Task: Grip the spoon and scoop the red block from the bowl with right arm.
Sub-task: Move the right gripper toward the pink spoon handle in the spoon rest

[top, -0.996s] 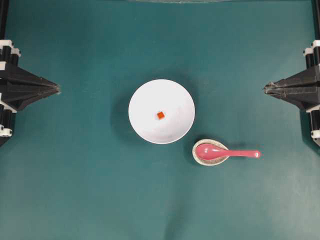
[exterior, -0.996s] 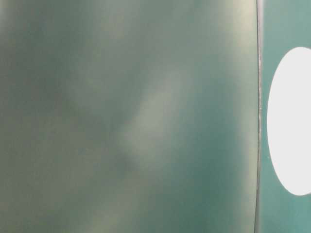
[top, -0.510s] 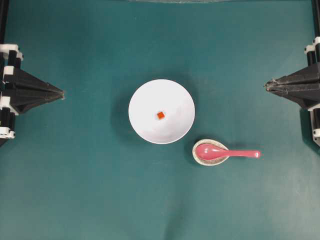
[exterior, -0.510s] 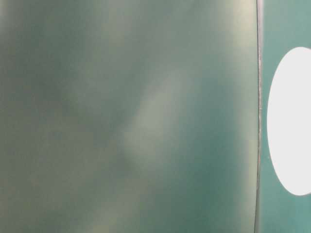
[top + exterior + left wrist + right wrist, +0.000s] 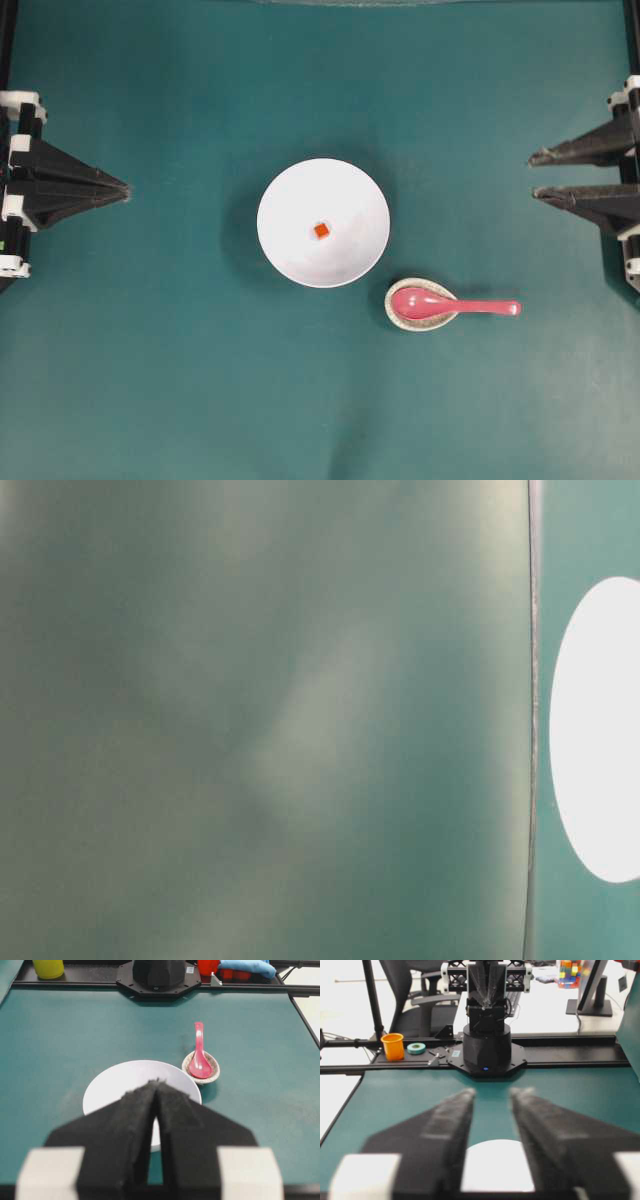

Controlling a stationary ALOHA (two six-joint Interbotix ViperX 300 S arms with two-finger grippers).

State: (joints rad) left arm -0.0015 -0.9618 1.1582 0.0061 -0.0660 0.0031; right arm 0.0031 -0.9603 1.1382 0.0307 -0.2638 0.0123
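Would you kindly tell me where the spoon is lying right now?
In the overhead view the spoon lies right of centre, its scoop in a small speckled dish just below-right of the white bowl.

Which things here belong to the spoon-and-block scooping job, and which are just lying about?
Job: spoon, red block, bowl, right gripper.
Lying about: speckled spoon rest, left gripper, orange cup, tape roll.

One white bowl (image 5: 323, 222), one red block (image 5: 321, 230), one pink spoon (image 5: 455, 304), one speckled spoon rest (image 5: 402, 318), two grippers.
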